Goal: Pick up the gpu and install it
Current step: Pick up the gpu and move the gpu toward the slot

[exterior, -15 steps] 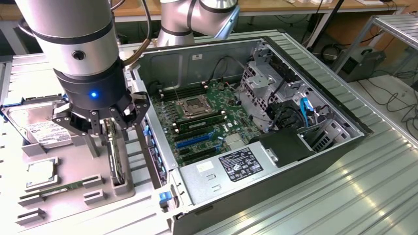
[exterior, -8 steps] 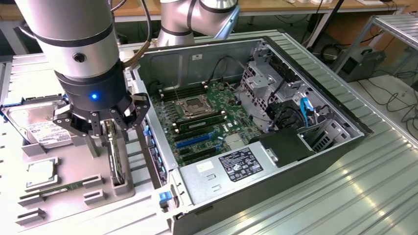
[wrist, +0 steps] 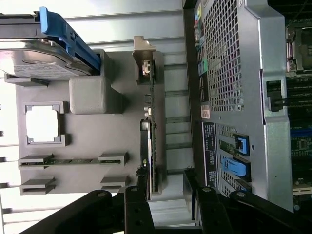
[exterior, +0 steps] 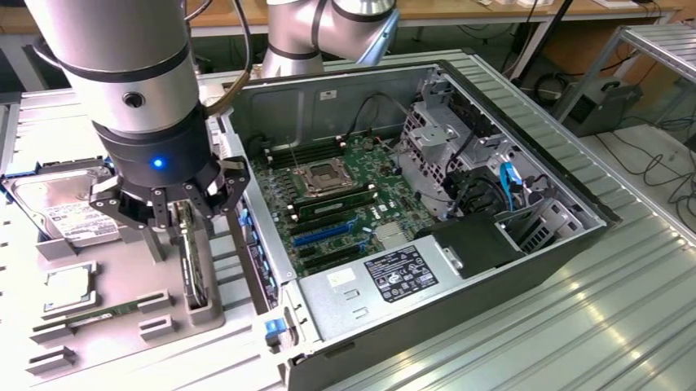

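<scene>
Black gpu (exterior: pixel 194 267) stands on edge in the grey tray (exterior: pixel 125 262) beside the case (exterior: pixel 283 106), gripper (exterior: pixel 174 238) low over it, jaws wide and seemingly straddling it; pick-up step, grasp needs centring first.

Bright even light, glare on table (exterior: pixel 609 326)

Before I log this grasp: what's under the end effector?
The gpu, on edge in the grey tray, below the open end effector. The slot hides its lower edge.

Ribbed metal bench (exterior: pixel 566 326), open computer case (exterior: pixel 285 106) and grey parts tray (exterior: pixel 129 275) side by side on it.
</scene>
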Available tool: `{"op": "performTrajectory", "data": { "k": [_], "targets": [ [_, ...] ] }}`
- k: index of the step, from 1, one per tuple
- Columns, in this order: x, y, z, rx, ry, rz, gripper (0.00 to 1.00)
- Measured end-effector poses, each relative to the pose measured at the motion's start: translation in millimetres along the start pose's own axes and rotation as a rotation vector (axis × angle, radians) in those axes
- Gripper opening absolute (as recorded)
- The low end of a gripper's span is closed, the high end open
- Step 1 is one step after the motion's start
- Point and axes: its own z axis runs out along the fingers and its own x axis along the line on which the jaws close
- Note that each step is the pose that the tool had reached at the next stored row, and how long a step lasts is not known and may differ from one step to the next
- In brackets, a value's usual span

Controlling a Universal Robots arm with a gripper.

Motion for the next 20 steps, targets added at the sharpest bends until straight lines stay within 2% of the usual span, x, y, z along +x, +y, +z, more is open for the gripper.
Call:
{"op": "performTrajectory", "data": {
  "k": [11, 20],
  "targets": [
    [1.7, 0.3, 3.6, 0.0008, -0.0001, 0.000, 0.42],
    [4.3, 4.0, 8.5, 0.0029, -0.0002, 0.000, 0.42]
  ]
}}
